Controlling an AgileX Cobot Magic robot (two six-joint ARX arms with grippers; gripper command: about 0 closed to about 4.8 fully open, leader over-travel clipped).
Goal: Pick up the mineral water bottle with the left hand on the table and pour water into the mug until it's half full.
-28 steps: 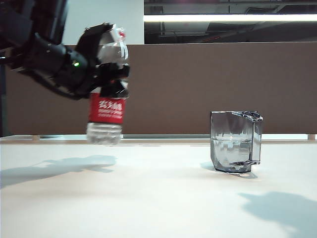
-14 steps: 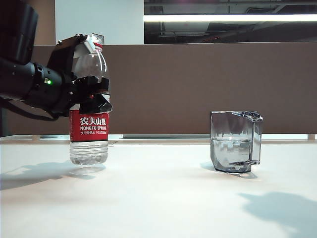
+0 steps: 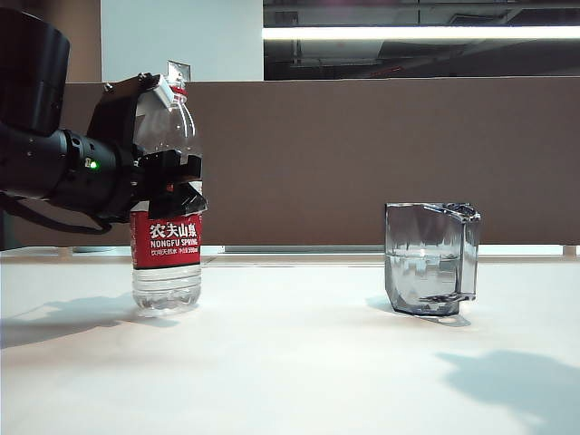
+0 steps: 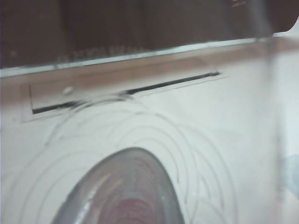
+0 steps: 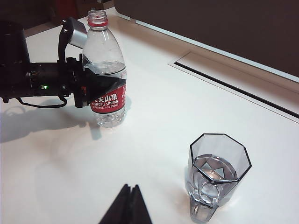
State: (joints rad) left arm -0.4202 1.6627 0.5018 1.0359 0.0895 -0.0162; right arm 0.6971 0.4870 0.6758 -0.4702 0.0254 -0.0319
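Exterior view shows the left gripper (image 3: 168, 181) clamped on the upright bottle (image 3: 167, 208) at left, the mug (image 3: 431, 259) already part-filled, so letting go looks next, while the right gripper (image 5: 126, 207) idles, fingers together.

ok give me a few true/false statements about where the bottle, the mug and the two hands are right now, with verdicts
1. The left hand grips the mineral water bottle by the upper part of its label. True.
2. The bottle lies on its side. False: it is upright on the table.
3. The mug holds some water. True.
4. The bottle is capped. False: its neck is open.
5. The right hand holds the mug. False: its fingers are shut together, apart from the mug.
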